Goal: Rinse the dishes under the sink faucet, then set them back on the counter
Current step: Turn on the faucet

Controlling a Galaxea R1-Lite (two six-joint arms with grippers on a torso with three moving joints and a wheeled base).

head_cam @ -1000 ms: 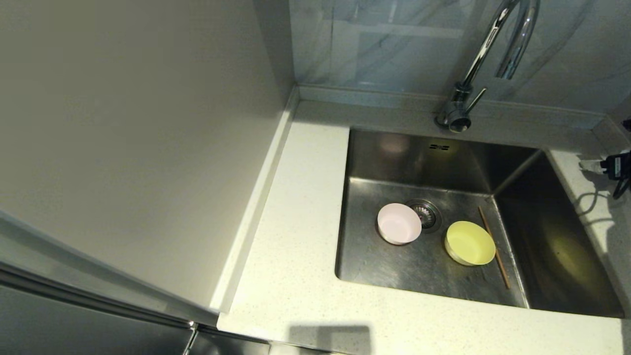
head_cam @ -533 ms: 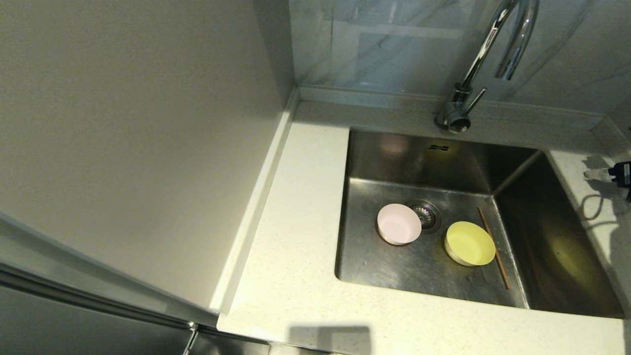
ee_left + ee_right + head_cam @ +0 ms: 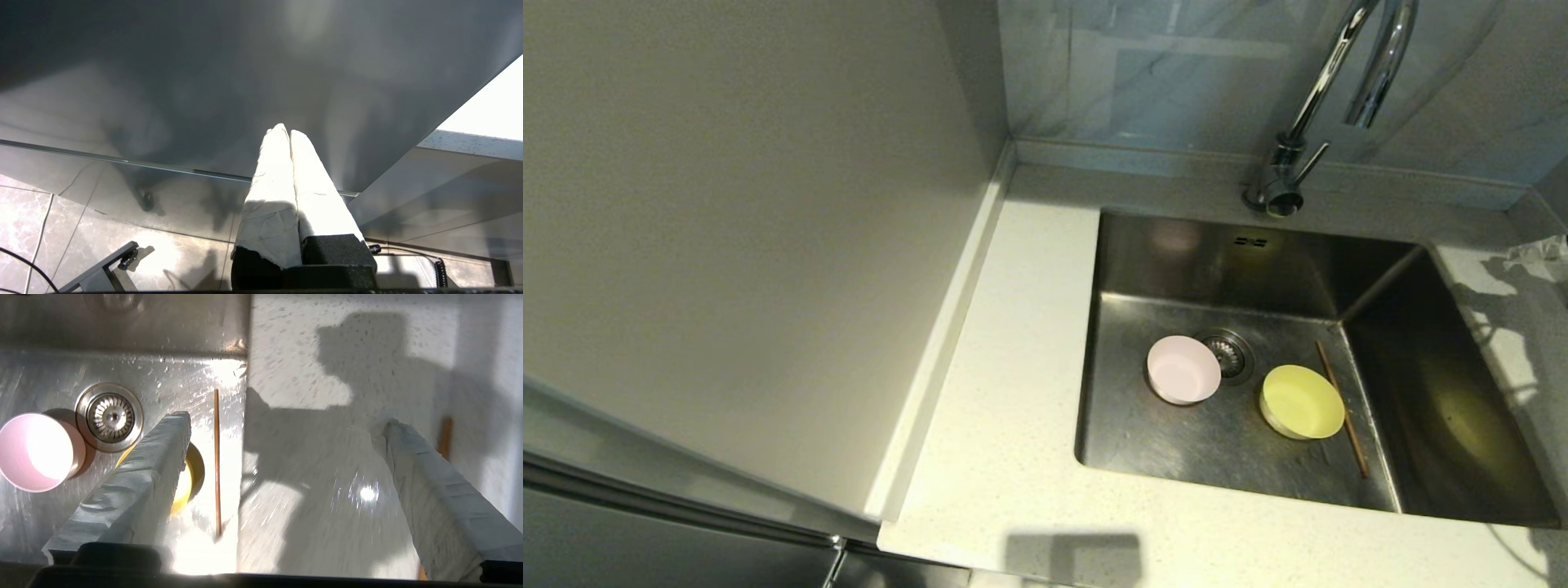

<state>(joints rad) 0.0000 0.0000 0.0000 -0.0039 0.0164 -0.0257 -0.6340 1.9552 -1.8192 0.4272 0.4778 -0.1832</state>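
Inside the sink [image 3: 1176,261] a pale pink bowl [image 3: 1183,369] stands beside the round drain, with a yellow-green bowl [image 3: 1301,401] to its right. One brown chopstick [image 3: 1341,416] lies along the sink floor past the yellow-green bowl. The faucet [image 3: 1307,106] arches over the back rim. My right gripper [image 3: 284,419] hangs open and empty above the counter [image 3: 327,355] at the sink's right rim. In the head view only one taped fingertip [image 3: 1538,247] shows at the right edge. A second chopstick [image 3: 444,433] lies on that counter, partly behind a finger. My left gripper [image 3: 286,130] is shut and parked low.
A broad strip of counter [image 3: 1005,392] runs left of the sink to a tall pale side panel [image 3: 752,245]. Blue-grey tile [image 3: 1143,73] backs the raised edge. The left wrist view shows a grey cabinet front [image 3: 204,81] and floor tiles [image 3: 61,228].
My right gripper has drawn off to the right, almost leaving the head view; its black body no longer shows there. The bowls and the chopstick in the sink have stayed put.
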